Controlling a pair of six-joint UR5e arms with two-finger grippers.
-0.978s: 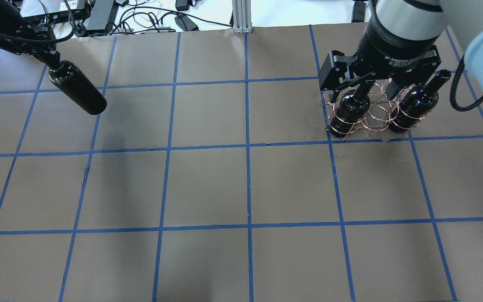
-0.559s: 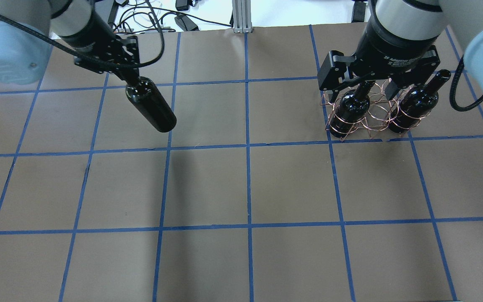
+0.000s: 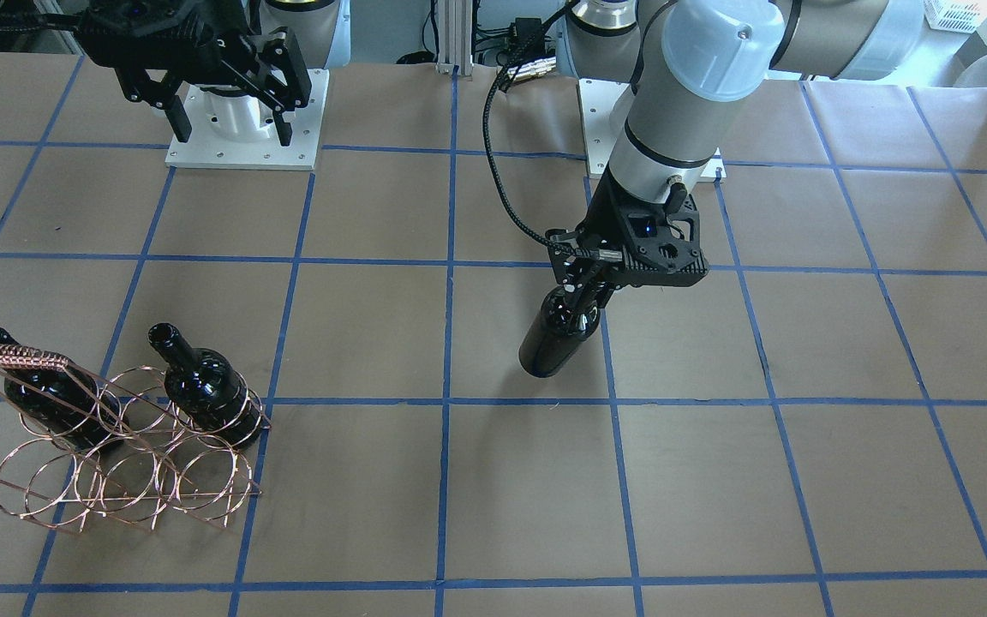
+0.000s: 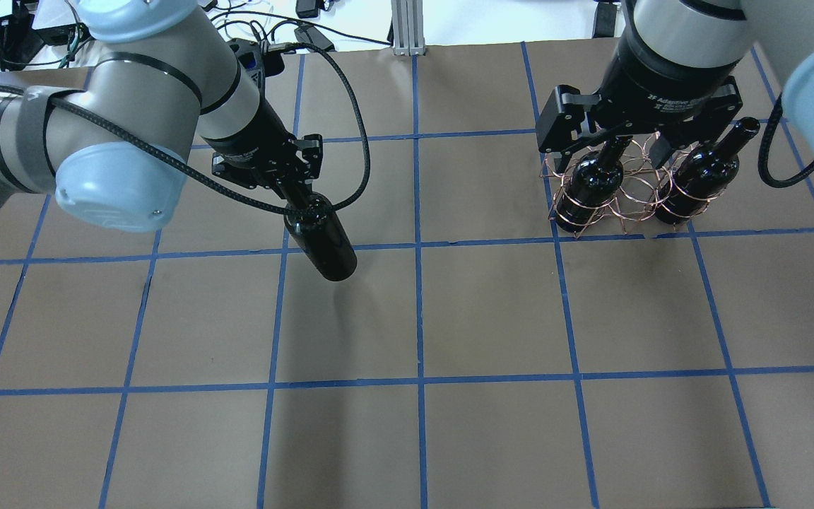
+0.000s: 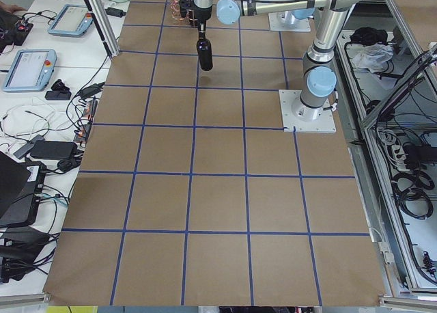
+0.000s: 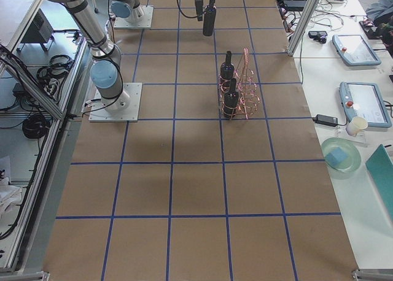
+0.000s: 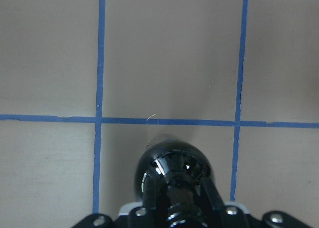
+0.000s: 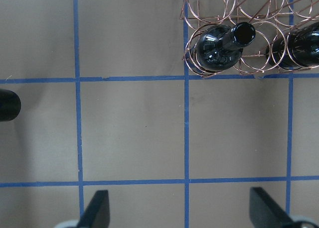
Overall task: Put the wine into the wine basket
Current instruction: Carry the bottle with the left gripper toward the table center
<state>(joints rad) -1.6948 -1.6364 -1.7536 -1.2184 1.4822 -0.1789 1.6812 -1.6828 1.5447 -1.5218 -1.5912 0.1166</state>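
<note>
In the last second my left arm has swept in from the far left edge of the table (image 4: 492, 311) to near its middle. The wine bottle (image 4: 328, 246) comes with it, my left jaws clamped on its neck and its base tilted down and forward, clear of the surface. It is still well apart from the wine basket (image 3: 121, 467) on my right side. There, two seated bottles (image 3: 205, 392) (image 3: 41, 396) fill the outer rings, and the rings between them look free. My right jaws are spread wide and have not moved, raised near the basket. I judge the carry about half done. What remains is more travel rightward, then lining the base up with a free ring, where my right arm may crowd the approach.
</note>
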